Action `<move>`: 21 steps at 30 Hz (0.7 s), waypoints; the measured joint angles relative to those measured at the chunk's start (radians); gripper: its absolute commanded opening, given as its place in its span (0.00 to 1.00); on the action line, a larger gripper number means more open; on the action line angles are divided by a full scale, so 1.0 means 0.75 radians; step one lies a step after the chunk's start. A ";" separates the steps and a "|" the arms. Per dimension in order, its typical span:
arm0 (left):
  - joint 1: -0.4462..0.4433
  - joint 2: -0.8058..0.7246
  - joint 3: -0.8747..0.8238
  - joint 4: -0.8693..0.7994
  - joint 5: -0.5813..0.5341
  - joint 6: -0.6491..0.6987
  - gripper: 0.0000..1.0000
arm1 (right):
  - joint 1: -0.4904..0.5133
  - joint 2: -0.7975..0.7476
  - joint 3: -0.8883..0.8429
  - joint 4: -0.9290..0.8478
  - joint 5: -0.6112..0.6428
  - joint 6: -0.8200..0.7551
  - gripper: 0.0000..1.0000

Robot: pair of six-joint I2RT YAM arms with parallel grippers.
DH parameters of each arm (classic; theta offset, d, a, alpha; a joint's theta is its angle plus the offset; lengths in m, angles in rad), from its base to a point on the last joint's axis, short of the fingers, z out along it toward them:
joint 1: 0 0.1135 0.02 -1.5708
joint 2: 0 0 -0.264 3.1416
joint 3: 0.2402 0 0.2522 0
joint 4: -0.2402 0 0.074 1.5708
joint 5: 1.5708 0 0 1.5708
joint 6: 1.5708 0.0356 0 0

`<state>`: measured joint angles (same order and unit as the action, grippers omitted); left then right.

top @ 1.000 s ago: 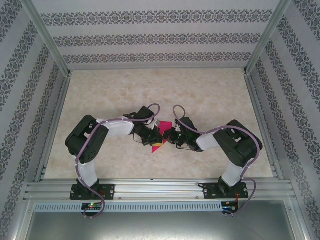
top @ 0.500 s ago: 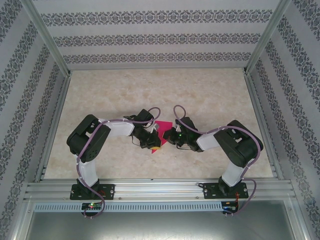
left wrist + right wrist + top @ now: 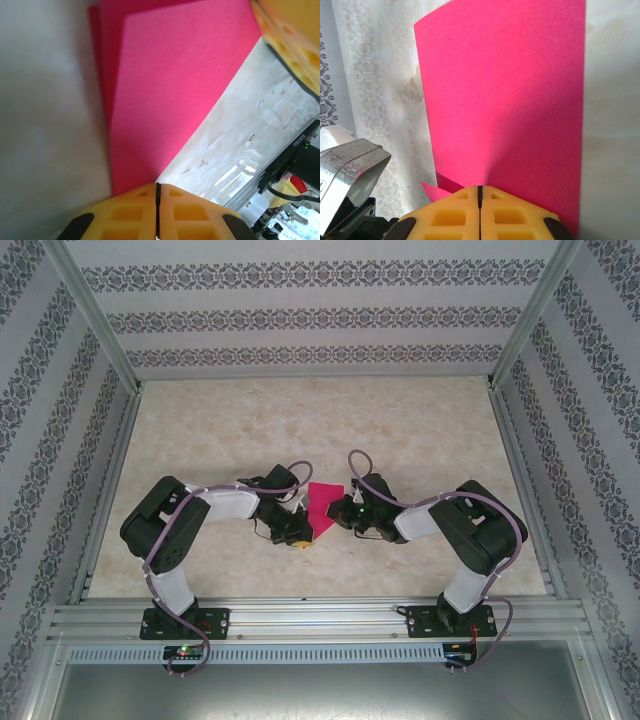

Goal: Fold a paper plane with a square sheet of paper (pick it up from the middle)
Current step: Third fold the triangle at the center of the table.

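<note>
Between the two grippers, over the near middle of the marbled table (image 3: 400, 430), sits the square sheet of paper (image 3: 322, 502), magenta-pink and plain. A second layer peeks out along one edge in both wrist views (so it looks doubled over). The left gripper (image 3: 157, 186) has its yellow fingers pressed together, pinching the sheet's near edge. The right gripper (image 3: 480, 189) pinches the paper the same way from the opposite side, its jaws closed tight. Patterned walls (image 3: 320, 315) surround the table.
</note>
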<state>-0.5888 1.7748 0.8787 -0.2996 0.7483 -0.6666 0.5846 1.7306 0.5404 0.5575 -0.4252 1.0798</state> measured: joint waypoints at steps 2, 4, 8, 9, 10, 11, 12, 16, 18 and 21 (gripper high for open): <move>0.006 -0.015 -0.015 -0.002 0.000 -0.006 0.11 | 0.000 0.000 0.000 0.001 -0.001 -0.005 0.09; 0.010 -0.024 -0.025 -0.002 0.001 -0.011 0.11 | 0.000 0.000 0.001 0.001 -0.005 -0.009 0.10; 0.012 -0.028 -0.040 0.003 0.003 -0.030 0.10 | -0.001 0.000 0.001 0.001 -0.006 -0.009 0.11; 0.013 -0.030 -0.044 0.008 0.002 -0.033 0.09 | -0.001 0.000 0.001 0.001 -0.009 -0.010 0.12; 0.015 -0.031 -0.048 0.014 0.004 -0.039 0.09 | -0.001 0.000 0.001 0.001 -0.010 -0.011 0.12; 0.021 -0.032 -0.061 0.031 0.013 -0.049 0.08 | -0.001 0.000 0.001 0.002 -0.011 -0.013 0.13; 0.030 -0.033 -0.076 0.053 0.028 -0.062 0.07 | -0.001 0.000 0.001 0.002 -0.013 -0.014 0.13; 0.053 -0.040 -0.122 0.122 0.076 -0.102 0.06 | -0.001 0.000 0.004 0.002 -0.015 -0.013 0.14; 0.056 -0.050 -0.142 0.146 0.084 -0.119 0.06 | -0.001 0.000 0.005 0.001 -0.018 -0.014 0.15; 0.060 -0.070 -0.168 0.153 0.086 -0.137 0.06 | -0.001 0.000 0.008 -0.001 -0.019 -0.014 0.15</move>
<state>-0.5442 1.7222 0.7528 -0.1852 0.8131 -0.7692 0.5842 1.7306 0.5461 0.5568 -0.4397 1.0695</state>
